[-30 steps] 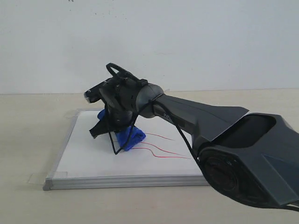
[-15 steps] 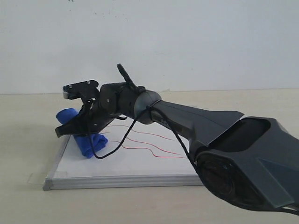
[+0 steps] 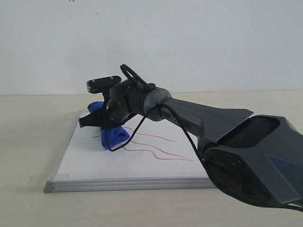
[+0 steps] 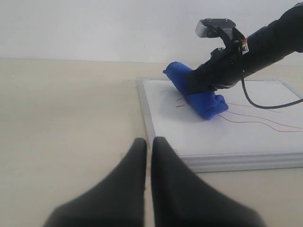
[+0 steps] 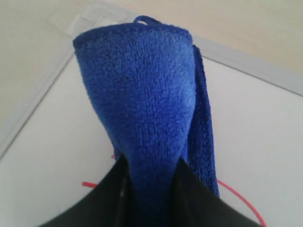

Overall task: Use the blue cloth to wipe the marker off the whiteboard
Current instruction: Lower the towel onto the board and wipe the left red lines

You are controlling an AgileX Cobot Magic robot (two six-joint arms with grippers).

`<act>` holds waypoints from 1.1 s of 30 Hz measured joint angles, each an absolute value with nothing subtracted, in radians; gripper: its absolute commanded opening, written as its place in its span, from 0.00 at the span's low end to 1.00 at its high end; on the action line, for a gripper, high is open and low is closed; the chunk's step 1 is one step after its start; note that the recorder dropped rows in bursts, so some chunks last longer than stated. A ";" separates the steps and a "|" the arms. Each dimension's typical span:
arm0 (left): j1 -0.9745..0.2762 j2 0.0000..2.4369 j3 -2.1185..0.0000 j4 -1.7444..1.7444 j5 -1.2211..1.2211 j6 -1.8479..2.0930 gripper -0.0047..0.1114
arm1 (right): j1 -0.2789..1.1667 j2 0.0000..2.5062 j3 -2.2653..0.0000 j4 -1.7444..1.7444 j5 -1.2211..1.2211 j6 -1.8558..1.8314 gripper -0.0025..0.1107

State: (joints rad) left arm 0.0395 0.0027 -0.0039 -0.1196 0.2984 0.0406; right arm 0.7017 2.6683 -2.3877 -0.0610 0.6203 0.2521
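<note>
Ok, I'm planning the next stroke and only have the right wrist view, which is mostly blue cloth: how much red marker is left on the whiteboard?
Observer: Three wavy red lines remain. In the exterior view they run from the blue cloth toward the right side of the whiteboard.
Operator: Is the cloth down on the surface?
Observer: Its lower end looks to rest on the board, and the upper end tilts up in the right fingers.
Operator: Is the left arm in the way?
Observer: No, the left fingers are shut, over the table and off the board.
</note>
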 measured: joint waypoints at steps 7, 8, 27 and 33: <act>0.039 0.003 -0.004 -0.120 0.298 0.041 0.07 | 0.741 2.668 -2.388 0.112 0.584 -0.082 0.02; 0.039 0.003 -0.004 -0.120 0.298 0.041 0.07 | 0.746 2.668 -2.388 0.122 0.577 -0.128 0.02; 0.039 0.003 -0.004 -0.120 0.298 0.041 0.07 | 0.741 2.716 -2.397 0.040 0.502 -0.134 0.02; 0.039 0.003 -0.004 -0.120 0.298 0.041 0.07 | 0.743 2.718 -2.445 -0.172 0.634 0.122 0.02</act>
